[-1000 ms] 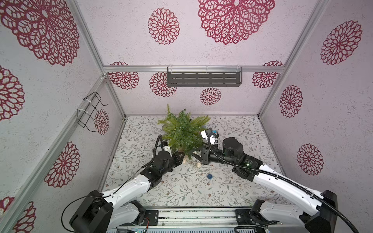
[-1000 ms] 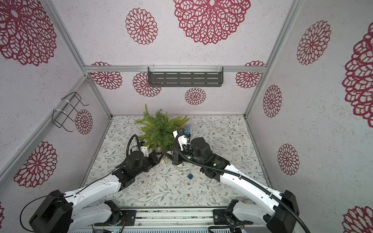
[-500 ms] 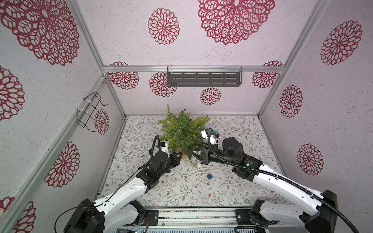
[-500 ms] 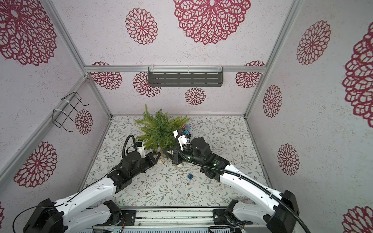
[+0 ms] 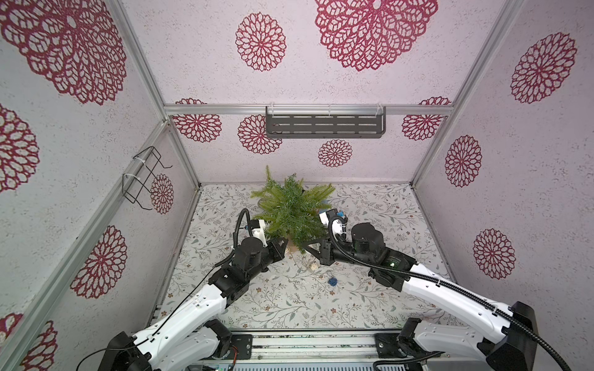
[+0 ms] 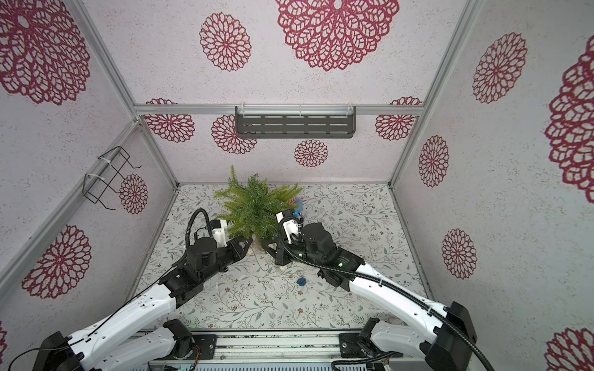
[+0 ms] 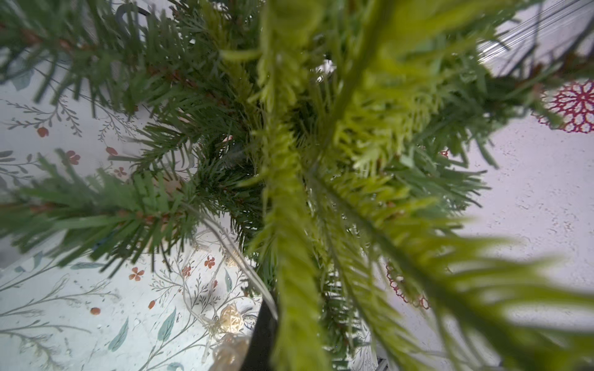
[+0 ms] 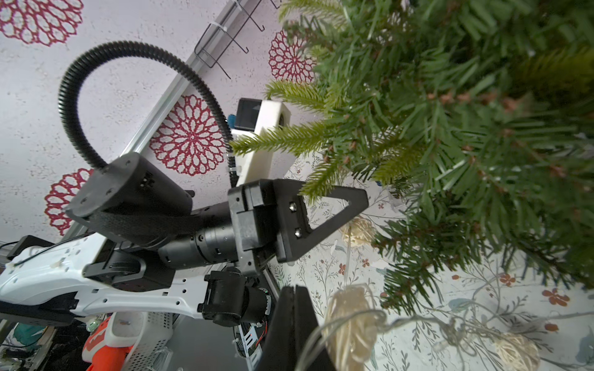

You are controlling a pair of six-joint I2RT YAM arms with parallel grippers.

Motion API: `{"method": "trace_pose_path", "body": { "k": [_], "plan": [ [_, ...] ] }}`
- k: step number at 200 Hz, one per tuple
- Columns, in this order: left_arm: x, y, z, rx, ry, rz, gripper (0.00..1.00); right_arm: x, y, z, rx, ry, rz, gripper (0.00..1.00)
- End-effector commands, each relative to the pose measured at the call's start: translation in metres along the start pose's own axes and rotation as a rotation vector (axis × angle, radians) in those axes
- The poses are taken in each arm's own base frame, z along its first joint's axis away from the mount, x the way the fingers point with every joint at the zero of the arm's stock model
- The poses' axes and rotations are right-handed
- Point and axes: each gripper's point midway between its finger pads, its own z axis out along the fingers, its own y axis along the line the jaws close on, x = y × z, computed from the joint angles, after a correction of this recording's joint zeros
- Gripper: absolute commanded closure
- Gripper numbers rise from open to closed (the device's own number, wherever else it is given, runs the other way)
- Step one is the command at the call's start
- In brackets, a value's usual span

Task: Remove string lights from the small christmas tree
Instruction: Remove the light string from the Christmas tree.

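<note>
Over the last second the left arm (image 5: pixel 193 305) has swung its elbow and shoulder outward, away from the right arm (image 5: pixel 450 289). Its tip has stayed tucked under the tree, and the right arm has not shifted.

The string lights (image 5: pixel 314 266) trail across the floor just on the near side of the two gripper tips. In both top views a cream ball lies close under the right gripper (image 5: pixel 307 247), and a blue ball (image 6: pixel 301 281) lies nearer the front edge beside that arm. The small christmas tree (image 5: pixel 294 208) stands upright just beyond both tips. Its tan base is between them and its lower branches droop over them.

The left gripper (image 5: pixel 284 243) has its jaws closed. In the left wrist view a clear wire runs straight down to its dark fingertip (image 7: pixel 263 324), with cream balls just beside it. Whether the wire is pinched cannot be told. The right gripper (image 8: pixel 291 298) has its fingers pressed flat together. Wire and a cream ball sit right at their edge, but no grip on them can be made out.

Under everything is the floral table (image 5: pixel 369 305). A grey shelf (image 5: pixel 324 127) hangs on the wall far beyond the tips, and a wire rack (image 5: pixel 141 180) is on the wall outside the left arm.
</note>
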Motion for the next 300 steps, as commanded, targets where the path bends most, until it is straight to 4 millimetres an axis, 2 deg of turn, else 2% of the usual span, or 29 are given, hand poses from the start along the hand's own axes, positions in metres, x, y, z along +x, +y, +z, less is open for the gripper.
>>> {"method": "trace_pose_path", "body": {
  "k": [1,11,31,59,81,122,170,223,249,285,300],
  "plan": [
    [-0.012,-0.005,-0.003,-0.003,-0.03,0.021,1.0,-0.003,0.004,-0.012,0.006,-0.035,-0.021,1.0],
    [-0.012,-0.006,-0.003,-0.002,-0.03,0.023,1.0,0.003,-0.001,-0.012,0.015,-0.025,-0.002,1.0],
    [-0.014,-0.008,-0.003,0.0,-0.03,0.025,1.0,0.017,-0.013,-0.012,0.056,0.002,0.037,0.9],
    [-0.016,-0.009,-0.003,0.002,-0.035,0.026,1.0,0.04,-0.038,-0.018,0.152,0.053,0.107,0.83],
    [-0.017,-0.008,-0.002,0.001,-0.032,0.026,1.0,0.053,-0.05,-0.026,0.197,0.07,0.134,0.69],
    [-0.018,-0.01,-0.002,0.01,-0.03,0.029,1.0,0.058,-0.066,-0.038,0.296,0.068,0.142,0.51],
    [-0.024,-0.018,-0.004,0.012,-0.033,0.053,1.0,0.059,-0.084,-0.04,0.417,0.093,0.107,0.31],
    [-0.026,-0.018,-0.005,-0.007,-0.034,0.084,1.0,0.059,-0.083,-0.041,0.416,0.101,0.094,0.15],
    [-0.025,-0.014,-0.005,-0.021,-0.032,0.086,1.0,0.066,-0.078,-0.037,0.372,0.137,0.109,0.07],
    [-0.026,-0.014,-0.005,-0.023,-0.034,0.089,1.0,0.077,-0.073,-0.038,0.34,0.183,0.14,0.05],
    [-0.026,-0.014,-0.006,-0.026,-0.036,0.089,1.0,0.081,-0.065,-0.038,0.3,0.21,0.14,0.05]
  ]
}}
